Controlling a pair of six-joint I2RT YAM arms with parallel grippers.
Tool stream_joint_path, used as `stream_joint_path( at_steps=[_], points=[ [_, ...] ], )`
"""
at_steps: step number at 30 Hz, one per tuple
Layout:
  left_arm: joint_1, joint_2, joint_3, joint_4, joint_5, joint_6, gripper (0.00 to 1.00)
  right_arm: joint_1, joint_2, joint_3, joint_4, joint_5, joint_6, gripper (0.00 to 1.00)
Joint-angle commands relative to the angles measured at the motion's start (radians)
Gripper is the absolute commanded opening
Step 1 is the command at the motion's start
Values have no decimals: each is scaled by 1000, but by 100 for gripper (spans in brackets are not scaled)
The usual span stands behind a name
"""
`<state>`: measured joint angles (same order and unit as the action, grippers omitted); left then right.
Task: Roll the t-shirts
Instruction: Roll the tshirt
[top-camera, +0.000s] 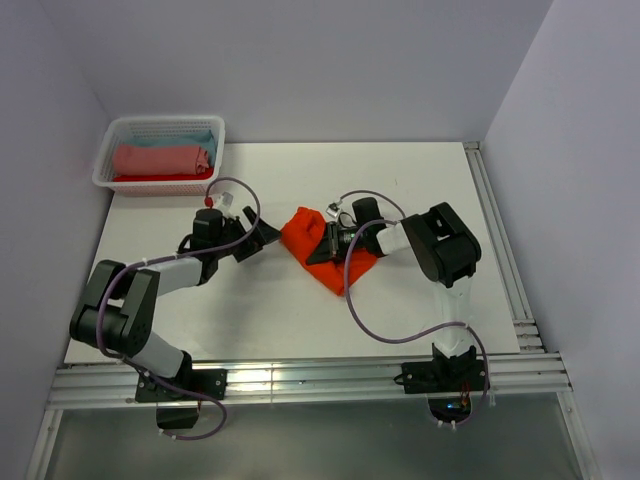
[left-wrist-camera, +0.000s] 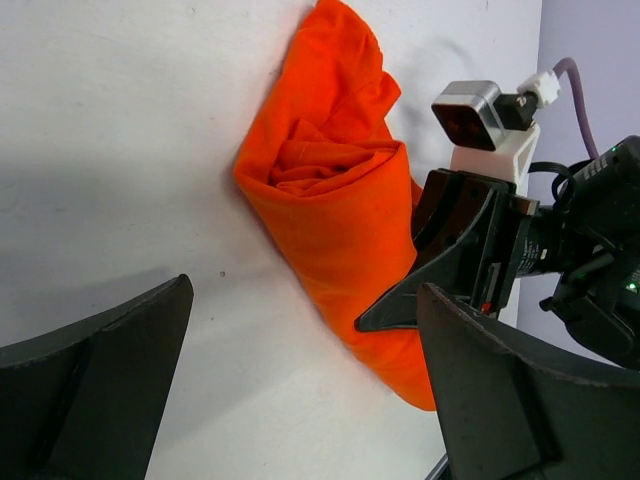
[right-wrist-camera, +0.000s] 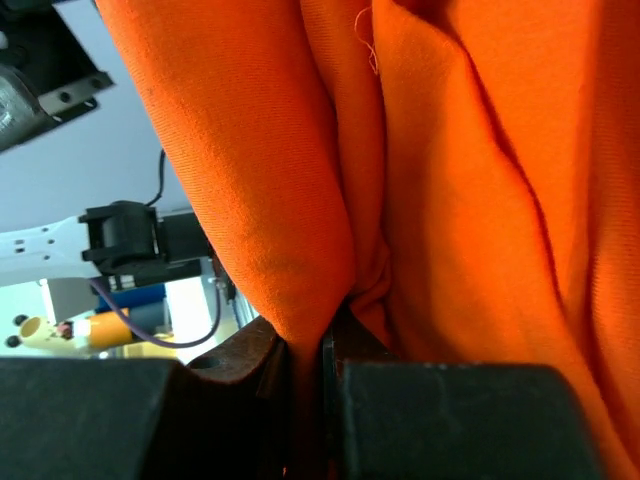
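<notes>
- Two arms are bolted at the bottom edge of the top view, the left one at lower left and the right one at lower right, on one white table (top-camera: 420, 190).
- The left arm folds at its elbow near the left edge of the frame, and its forearm then reaches up and right toward the centre.
- The left gripper (top-camera: 262, 236) stands spread wide and holds nothing. In its wrist view the two dark fingers (left-wrist-camera: 95, 385) fill the lower corners, with bare table and part of the orange t-shirt between them.
- The right arm rises from its base to a bulky elbow right of centre, and its wrist is turned left, low over the table.
- The right gripper (top-camera: 326, 246) is pinched on a fold of cloth. In its own view the fingers (right-wrist-camera: 230, 400) meet at the bottom of the frame with orange fabric caught in the seam between them.
- One orange t-shirt (top-camera: 298, 230) lies at the centre of the table, bunched and partly rolled. It sits between the two grippers, just right of the left one and clear of its fingers.
- One white lattice basket (top-camera: 104, 168) sits at the upper left, on the table's far corner and close behind the left gripper.
- Three cloths show inside it: a salmon-pink roll (top-camera: 160, 159), a red strip (top-camera: 150, 178) along its near side and a light blue one (top-camera: 200, 140) at the back.
</notes>
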<state>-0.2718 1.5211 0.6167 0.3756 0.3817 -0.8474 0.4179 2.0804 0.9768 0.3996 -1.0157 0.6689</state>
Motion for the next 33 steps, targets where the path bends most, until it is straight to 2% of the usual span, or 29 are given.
stream_joint_path(
  at_steps=[1, 14, 24, 33],
  points=[
    [-21, 34, -24, 184, 23, -41, 99, -7, 29, -12, 81, -37, 43, 0],
    [-79, 226, -48, 508, -27, -111, 99, -4, 21, 10, 38, -27, 32, 0],
    [-107, 358, 1, 651, -67, -147, 99, 22, 15, 25, 10, -12, 14, 0],
    [-139, 427, 20, 646, -133, -151, 99, 27, 10, 11, 30, -12, 32, 0]
  ],
)
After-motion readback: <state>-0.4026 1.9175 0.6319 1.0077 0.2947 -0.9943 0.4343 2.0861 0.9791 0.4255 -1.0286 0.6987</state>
